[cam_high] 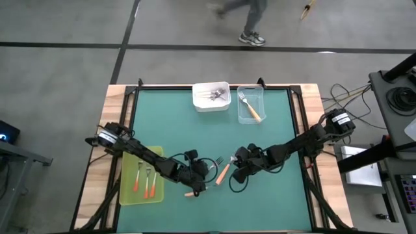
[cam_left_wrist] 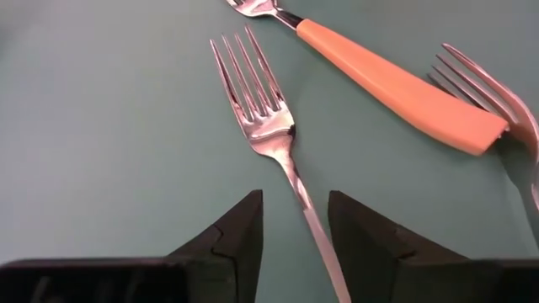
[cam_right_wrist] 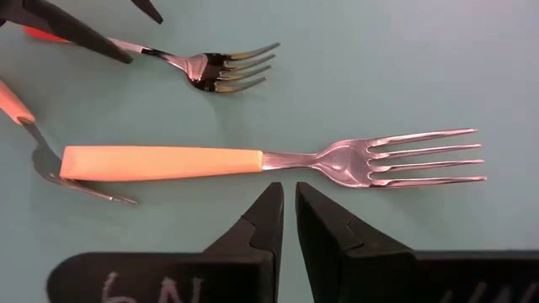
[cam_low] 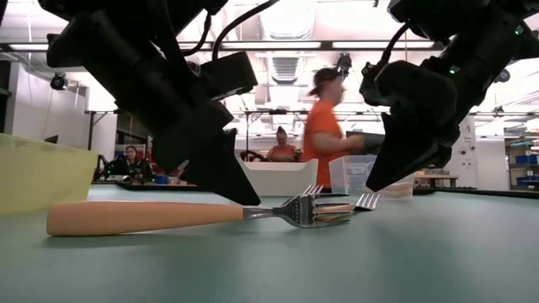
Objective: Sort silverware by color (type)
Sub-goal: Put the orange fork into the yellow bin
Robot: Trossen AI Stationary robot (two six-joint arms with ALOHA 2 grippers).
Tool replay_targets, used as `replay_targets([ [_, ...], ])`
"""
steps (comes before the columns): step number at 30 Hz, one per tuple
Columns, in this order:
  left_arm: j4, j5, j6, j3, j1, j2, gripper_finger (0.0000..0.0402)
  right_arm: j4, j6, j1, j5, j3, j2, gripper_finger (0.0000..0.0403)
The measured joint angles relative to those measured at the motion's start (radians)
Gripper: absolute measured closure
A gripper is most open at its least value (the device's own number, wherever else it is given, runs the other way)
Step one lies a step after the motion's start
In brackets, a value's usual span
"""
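Three forks lie on the green mat at its middle. One fork [cam_left_wrist: 269,126] has a red-orange handle [cam_right_wrist: 34,34]. My left gripper [cam_left_wrist: 295,202] is open, slanting down, one finger on each side of that fork's thin metal neck. A light orange fork [cam_right_wrist: 168,162] lies flat across the front of my right gripper [cam_right_wrist: 289,192], which is shut just short of its neck. That fork's handle end rests on the tines of a third fork [cam_right_wrist: 50,168]. In the high view my left gripper [cam_high: 203,177] and right gripper [cam_high: 232,174] flank the forks. My left gripper straddles the red-orange fork's neck [cam_left_wrist: 313,225] from above at a slant, with the fingers across it. One finger [cam_left_wrist: 354,236] stands right against the neck; I cannot tell whether it touches. The fork lies flat on the mat.
A yellow-green tray [cam_high: 130,195] at the near left holds red-orange forks. At the far edge stand a white tray [cam_high: 203,106] with forks and a clear tray [cam_high: 242,118] with a light orange fork. A person walks beyond the far edge.
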Motion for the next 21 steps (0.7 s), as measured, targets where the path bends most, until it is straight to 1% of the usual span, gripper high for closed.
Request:
replay_targets([
  [11, -0.001, 0.023, -0.034, 0.000, -0.001, -0.001, 0.0202, 0.000, 0.000, 0.000, 0.000, 0.000, 0.000, 0.0376],
  [15, -0.009, 0.024, -0.048, 0.000, -0.001, -0.001, 0.0193, 0.000, 0.000, 0.000, 0.000, 0.000, 0.000, 0.0376],
  [21, -0.016, 0.048, -0.059, 0.000, -0.002, -0.001, 0.0199, 0.000, -0.008, 0.006, 0.001, 0.000, 0.000, 0.0376],
])
